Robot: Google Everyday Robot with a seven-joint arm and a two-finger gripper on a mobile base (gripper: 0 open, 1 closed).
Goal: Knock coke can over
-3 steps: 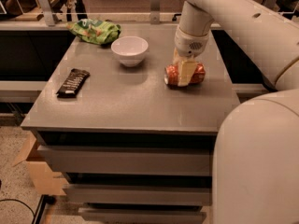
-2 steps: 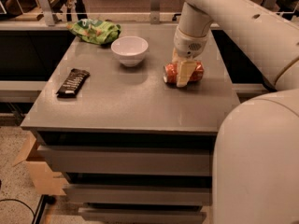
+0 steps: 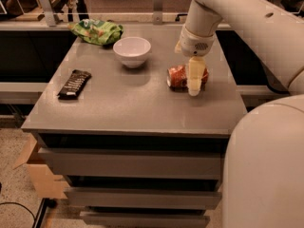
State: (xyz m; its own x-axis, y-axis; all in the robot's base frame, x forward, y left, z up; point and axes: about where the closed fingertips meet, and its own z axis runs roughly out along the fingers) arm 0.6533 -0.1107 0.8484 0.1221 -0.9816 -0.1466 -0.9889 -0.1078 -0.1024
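Observation:
The coke can (image 3: 177, 76), red-orange with a silver end, lies on its side on the grey table (image 3: 128, 108), right of centre. My gripper (image 3: 194, 82) hangs from the white arm straight over the can, its pale fingers covering the can's middle and right part. The can's left end with the silver rim shows beside the fingers.
A white bowl (image 3: 132, 51) stands left of the can. A green chip bag (image 3: 97, 31) lies at the table's back left. A dark snack bar (image 3: 74, 83) lies near the left edge. The robot's white body (image 3: 266, 170) fills the lower right. Drawers sit below the tabletop.
The gripper and the can have hardly moved; the can lies on its side in all frames.

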